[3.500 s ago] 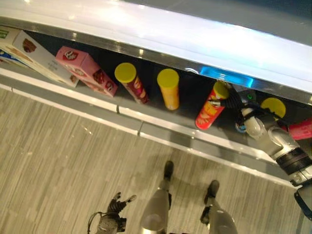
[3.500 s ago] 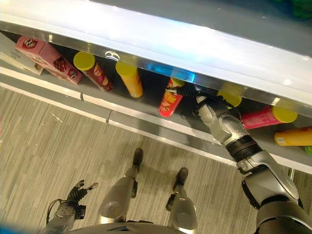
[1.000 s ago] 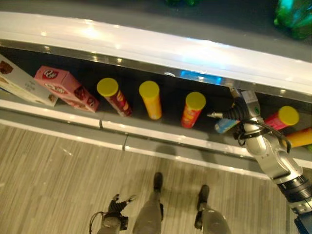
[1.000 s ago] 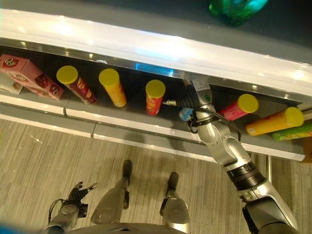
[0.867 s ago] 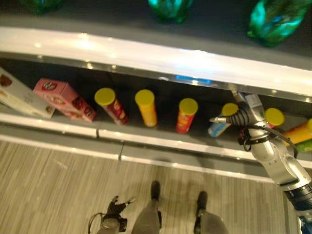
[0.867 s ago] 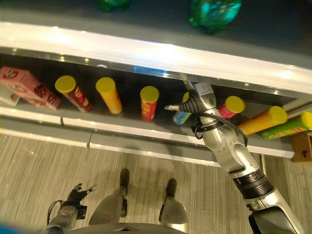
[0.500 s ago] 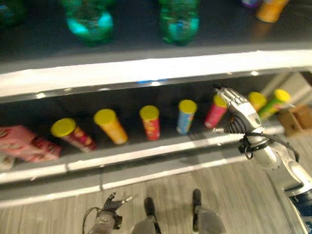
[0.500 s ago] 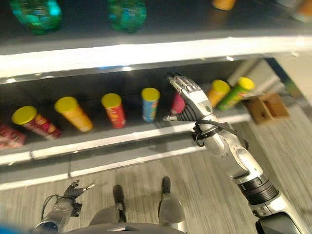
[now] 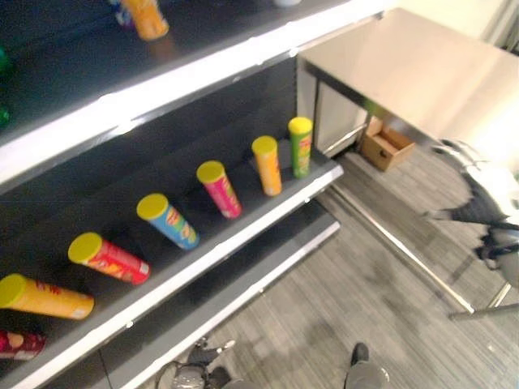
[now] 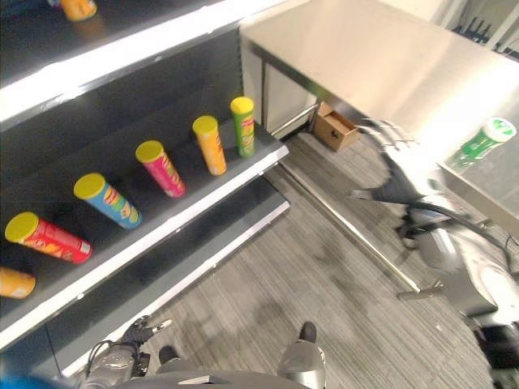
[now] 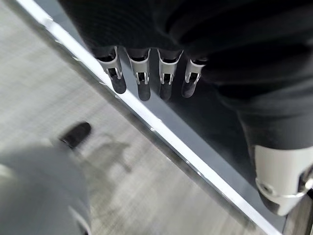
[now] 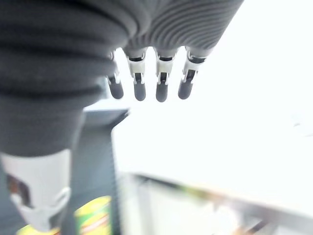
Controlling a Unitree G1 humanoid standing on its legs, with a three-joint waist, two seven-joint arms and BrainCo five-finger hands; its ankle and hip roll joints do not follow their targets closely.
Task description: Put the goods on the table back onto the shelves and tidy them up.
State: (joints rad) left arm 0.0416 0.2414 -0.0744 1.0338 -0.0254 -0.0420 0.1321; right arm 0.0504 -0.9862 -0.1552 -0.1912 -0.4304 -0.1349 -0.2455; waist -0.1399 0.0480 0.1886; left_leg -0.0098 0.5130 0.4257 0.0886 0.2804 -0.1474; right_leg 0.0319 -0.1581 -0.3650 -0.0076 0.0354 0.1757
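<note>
Left eye view: the shelf (image 9: pixel 243 235) carries a row of lidded tubes – orange tube (image 9: pixel 36 297), red tube (image 9: pixel 108 258), blue tube (image 9: pixel 168 221), pink tube (image 9: pixel 220 189), yellow-orange tube (image 9: pixel 268 164), green tube (image 9: pixel 301 146) at the shelf's end nearest the table (image 9: pixel 422 73). All stand upright. Right hand (image 9: pixel 478 194) is off the shelf, beside the table, fingers spread, holding nothing. A cardboard box (image 9: pixel 384 144) sits on the floor under the table, just past the shelf end.

Right eye view: one item left on the table – a green can (image 10: pixel 480 142) standing upright, well apart from the shelf, near the table's front edge. Right hand (image 10: pixel 397 166) hovers between shelf and can, near the can, not touching. Left hand (image 10: pixel 130 336) hangs low by the floor below the shelf, idle.

Left wrist view: fingers (image 11: pixel 142 78) straight, relaxed, nothing held.

Right wrist view: fingers (image 12: pixel 146 81) extended, empty; bright table surface beyond.

Step, by my read: betw. placements, going for the next item. Next move needs the right hand over the green can, wrap round its body (round), lift, then carry to the shelf – prob. the free spot by the green tube. Upright tubes need no straightening after.
</note>
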